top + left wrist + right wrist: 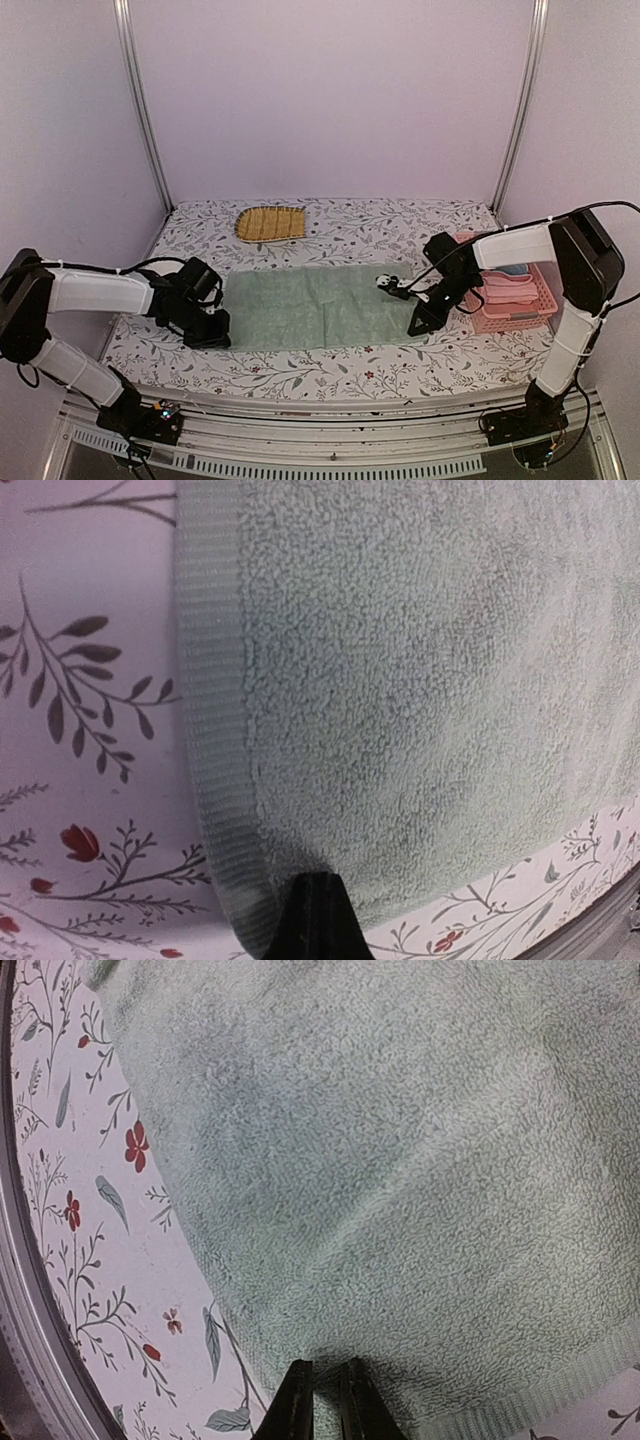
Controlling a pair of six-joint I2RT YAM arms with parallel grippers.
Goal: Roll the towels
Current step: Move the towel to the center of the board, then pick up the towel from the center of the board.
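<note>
The pale sage green terry towel [325, 305] lies spread flat in the middle of the top view, its long sides running left to right across the flower-printed desk [400, 225]. Its ribbed hem runs down the left of the left wrist view.

The left pincer [212, 325] sits at the towel's lower left corner. In the left wrist view it [315, 925] shows as one dark tip at the bottom edge, clenched, with the hem puckered into it. The right pincer [418, 320] is at the lower right corner. In the right wrist view its [328, 1405] two dark fingers stand almost together at the bottom edge, grasping the towel's border, and the cloth creases toward them.

The right arm crosses in front of a pink slotted plastic basket [540, 300] at the right of the top view and hides its left part. Inside lie a folded pink towel [505, 290] and a light blue towel [516, 269], both only partly seen. A yellow-brown ribbed woven mat [270, 223] lies at upper centre-left, well apart from the green towel. Both wrist views cut off most of the fingers.
</note>
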